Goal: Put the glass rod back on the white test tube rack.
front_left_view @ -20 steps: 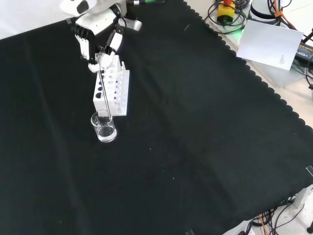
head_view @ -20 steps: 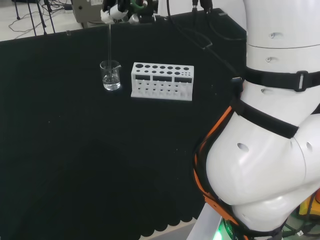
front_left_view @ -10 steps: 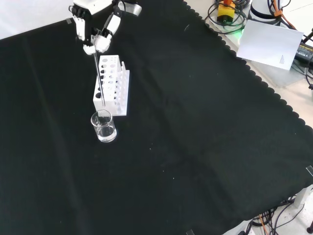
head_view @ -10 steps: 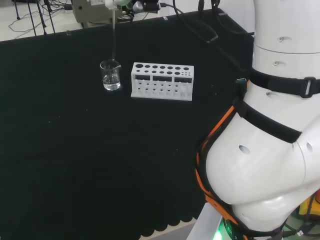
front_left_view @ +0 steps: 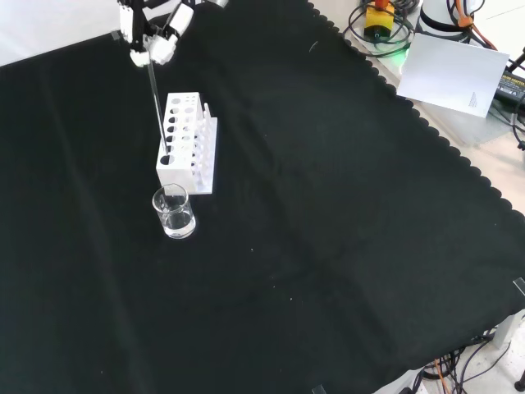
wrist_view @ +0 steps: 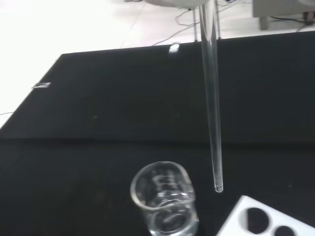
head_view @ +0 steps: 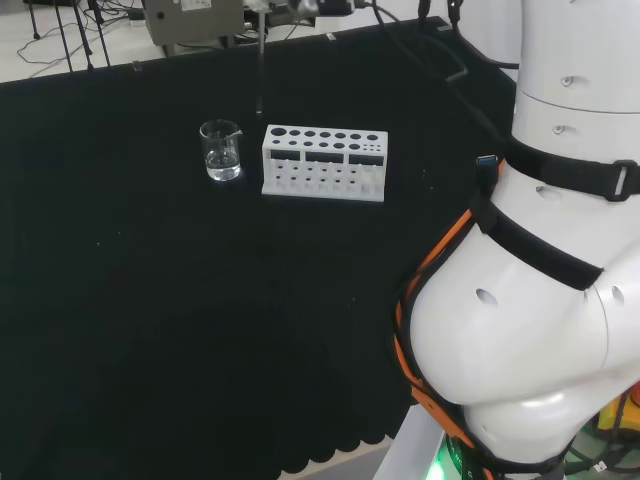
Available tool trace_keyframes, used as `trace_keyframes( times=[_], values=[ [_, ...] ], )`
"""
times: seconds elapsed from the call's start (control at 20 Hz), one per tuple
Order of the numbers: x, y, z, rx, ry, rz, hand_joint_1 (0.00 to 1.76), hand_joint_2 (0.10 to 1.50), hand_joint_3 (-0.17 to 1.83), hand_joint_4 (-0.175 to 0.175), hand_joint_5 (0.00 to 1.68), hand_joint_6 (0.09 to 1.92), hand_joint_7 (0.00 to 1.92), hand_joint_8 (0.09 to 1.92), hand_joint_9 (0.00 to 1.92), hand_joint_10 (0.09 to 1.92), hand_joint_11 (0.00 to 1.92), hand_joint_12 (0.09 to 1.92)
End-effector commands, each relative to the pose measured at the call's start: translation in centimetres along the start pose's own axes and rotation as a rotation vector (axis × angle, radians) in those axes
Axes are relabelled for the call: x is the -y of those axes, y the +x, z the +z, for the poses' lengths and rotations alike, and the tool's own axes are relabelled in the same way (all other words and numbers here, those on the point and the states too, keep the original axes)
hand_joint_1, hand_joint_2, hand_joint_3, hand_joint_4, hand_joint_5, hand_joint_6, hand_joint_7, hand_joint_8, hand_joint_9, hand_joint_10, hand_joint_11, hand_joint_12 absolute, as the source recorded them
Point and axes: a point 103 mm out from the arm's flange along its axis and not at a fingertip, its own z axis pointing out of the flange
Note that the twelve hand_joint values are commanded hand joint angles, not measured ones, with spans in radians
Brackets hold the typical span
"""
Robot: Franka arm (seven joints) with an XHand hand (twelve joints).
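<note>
The hand (front_left_view: 149,37) is pinching the top of the glass rod (front_left_view: 157,103) and carrying it upright above the desk (front_left_view: 328,205), clear of the glass beaker (front_left_view: 174,212). The rod's tip is hanging between the beaker and the near end of the white test tube rack (front_left_view: 187,153). Lowering it into a rack hole and letting go are not yet done.
</note>
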Motion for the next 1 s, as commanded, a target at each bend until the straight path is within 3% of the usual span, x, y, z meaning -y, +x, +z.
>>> trace_keyframes(
  times=[0.05, 0.65, 0.9, 1.0],
  values=[
    [1.4, -3.6, -0.5, 0.006, -0.011, 0.063, 1.31, 1.04, -0.03, -0.175, 1.23, 0.28, 1.20, 0.97, 1.74, 0.56, 1.67, 0.75],
    [4.0, -9.9, -1.9, 0.007, -0.017, 0.137, 1.31, 1.04, -0.02, -0.175, 1.23, 0.27, 1.20, 0.97, 1.74, 0.56, 1.67, 0.76],
    [4.3, -10.4, -2.1, 0.015, -0.021, 0.164, 1.31, 1.04, -0.02, -0.175, 1.23, 0.27, 1.20, 0.97, 1.74, 0.56, 1.67, 0.76],
    [4.2, -10.1, -2.1, 0.010, -0.024, 0.140, 1.31, 1.04, -0.02, -0.175, 1.23, 0.27, 1.20, 0.97, 1.74, 0.56, 1.67, 0.76]
  ],
)
